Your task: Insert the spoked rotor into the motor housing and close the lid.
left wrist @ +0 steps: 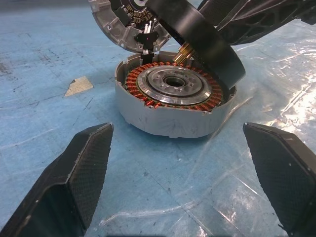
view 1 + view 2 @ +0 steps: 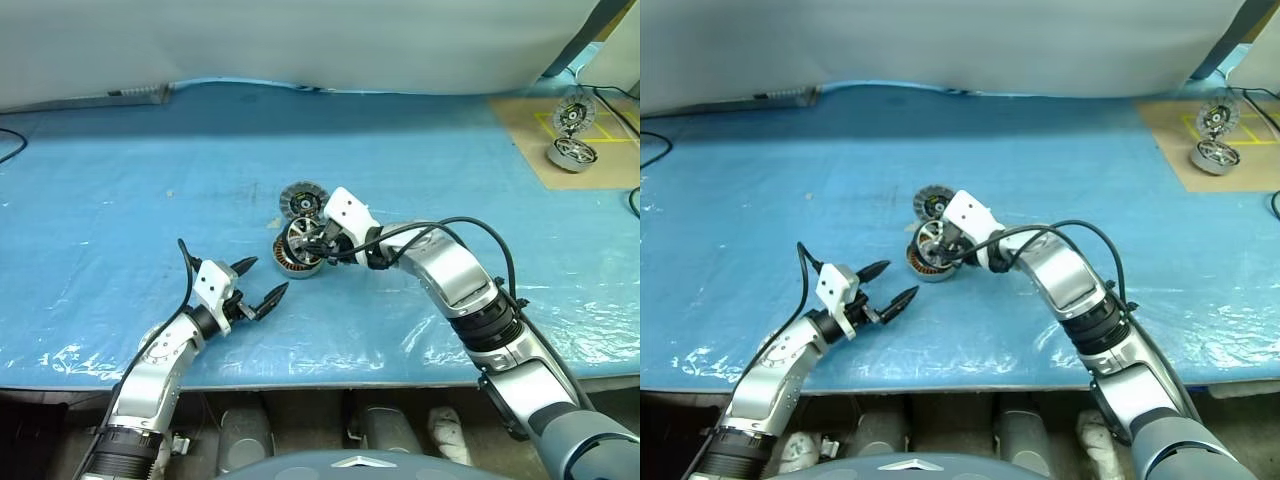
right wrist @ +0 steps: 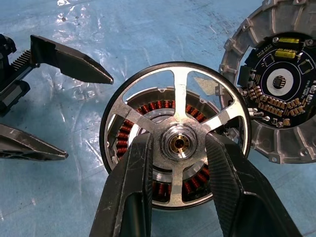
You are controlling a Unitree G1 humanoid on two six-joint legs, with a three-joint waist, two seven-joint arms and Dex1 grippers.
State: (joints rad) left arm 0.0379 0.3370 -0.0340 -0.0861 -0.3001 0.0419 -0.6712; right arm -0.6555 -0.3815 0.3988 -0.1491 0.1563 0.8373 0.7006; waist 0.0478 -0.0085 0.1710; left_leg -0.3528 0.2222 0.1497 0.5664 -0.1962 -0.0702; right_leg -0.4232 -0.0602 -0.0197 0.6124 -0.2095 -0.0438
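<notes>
Head views: blue plastic-covered table (image 2: 120, 180); right gripper (image 2: 318, 243) reaches in toward centre, fingers clamped on the spoked rotor (image 2: 303, 240), which hangs tilted just over the motor housing (image 2: 290, 259). The lid (image 2: 302, 200) sits right behind the housing, leaning or touching it, can't tell which. Left gripper (image 2: 262, 283) parked nearer the robot, just short of the housing, fingers spread wide, empty. Far right corner: brown board (image 2: 520, 130) with two more motor parts (image 2: 572, 152), not involved. Left wrist view: housing (image 1: 173, 106) flat on the table, copper windings ringing a silver centre, open on top; rotor's dark rim (image 1: 202, 37) hovering slanted above its far edge, not yet seated; lid behind it. Right wrist view: fingers (image 3: 131, 187) pinch the rotor (image 3: 175, 136) at the hub between the spokes; windings visible through the spokes, so it's roughly over the housing; lid (image 3: 276, 84) just beside, circuit side showing, and the left gripper's spread fingers at the side. Step in hand, as I read it: rotor insertion, mid-approach; lid not started. Next move calls for levelling the rotor, centring hub over the housing's bore, lowering straight, then letting go. Risk: tilted entry could jam, or magnets could snatch it off-centre.
</notes>
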